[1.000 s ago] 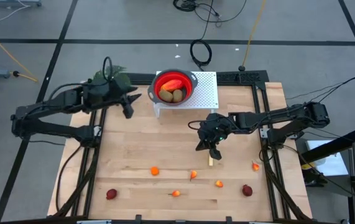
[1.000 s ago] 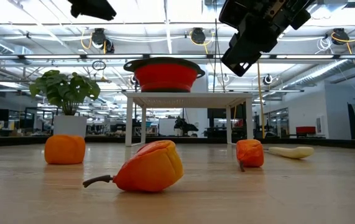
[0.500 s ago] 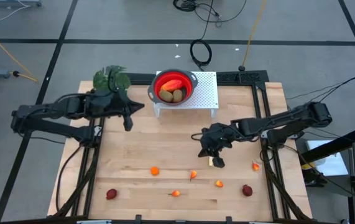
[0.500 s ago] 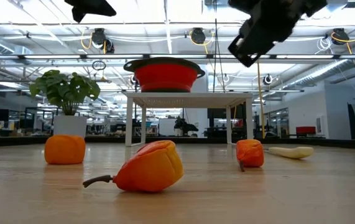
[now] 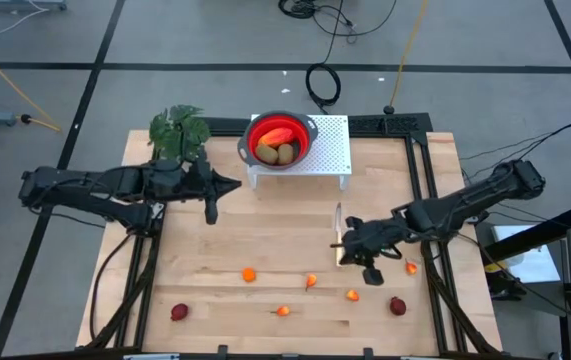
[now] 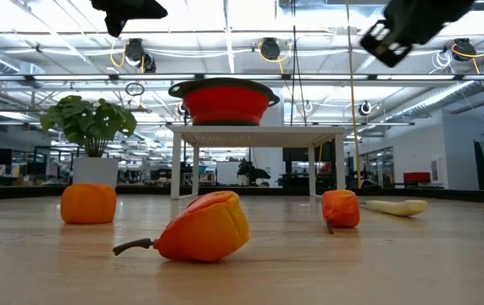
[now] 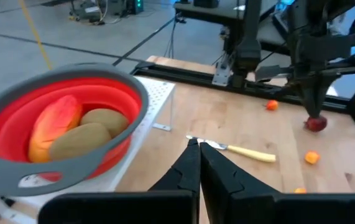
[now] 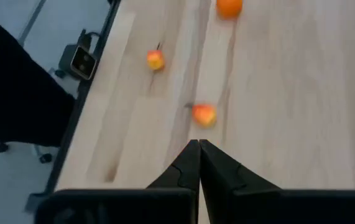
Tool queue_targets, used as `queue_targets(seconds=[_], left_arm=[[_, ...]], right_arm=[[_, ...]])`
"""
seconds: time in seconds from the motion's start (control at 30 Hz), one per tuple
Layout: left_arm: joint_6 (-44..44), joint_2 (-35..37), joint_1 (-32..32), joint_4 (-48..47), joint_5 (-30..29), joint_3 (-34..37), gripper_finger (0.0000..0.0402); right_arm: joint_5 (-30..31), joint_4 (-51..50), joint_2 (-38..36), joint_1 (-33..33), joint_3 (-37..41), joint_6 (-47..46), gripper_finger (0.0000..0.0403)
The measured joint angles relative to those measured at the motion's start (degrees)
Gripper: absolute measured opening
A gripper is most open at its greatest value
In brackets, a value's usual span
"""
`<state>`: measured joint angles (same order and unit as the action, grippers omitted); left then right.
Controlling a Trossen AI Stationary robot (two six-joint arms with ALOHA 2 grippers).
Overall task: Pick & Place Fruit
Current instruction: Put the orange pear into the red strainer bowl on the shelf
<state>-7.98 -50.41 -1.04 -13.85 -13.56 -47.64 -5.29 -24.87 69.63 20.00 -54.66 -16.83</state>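
Between picks: both arms empty, loose fruit on the desk (image 5: pixel 265 240).
Red bowl (image 5: pixel 280 138) holds three fruits already. The right gripper (image 5: pixel 370 272) hangs over the near desk, fingers together on nothing, just beside the small orange fruit (image 5: pixel 352 295); it must open before descending. The left gripper (image 5: pixel 211 213) waits near the bowl, fingers pressed together too.

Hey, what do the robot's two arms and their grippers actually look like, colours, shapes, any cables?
Both arms are black, built of slim jointed segments with bulkier joint housings. Thin black cables loop along the left arm and the right arm. The left gripper and right gripper each end in two dark, flat fingers tapering to a narrow tip. No markings are visible.
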Motion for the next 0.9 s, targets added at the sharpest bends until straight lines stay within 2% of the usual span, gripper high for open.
queue_targets(seconds=[0.3, 0.6, 0.73, 0.9], left_arm=[[0.2, 0.0, -3.3, 4.8, -2.5, 3.6, 0.0005], [1.5, 0.0, -4.8, 7.9, -2.5, 6.3, 0.0003], [1.7, 0.7, -4.8, 10.7, -1.5, 8.9, 0.0005], [1.7, 4.1, -4.8, 11.1, -1.4, 11.4, 0.0002]], right_arm=[[1.2, -11.8, -1.3, 6.1, 0.0, -15.8, 0.0000], [0.7, -25.8, -1.3, 8.4, 0.0, -37.5, 0.0000], [0.5, -29.5, -1.3, 9.2, 0.0, -41.6, 0.0000], [-4.1, -32.0, -1.3, 9.4, 0.0, -44.5, 0.0000]])
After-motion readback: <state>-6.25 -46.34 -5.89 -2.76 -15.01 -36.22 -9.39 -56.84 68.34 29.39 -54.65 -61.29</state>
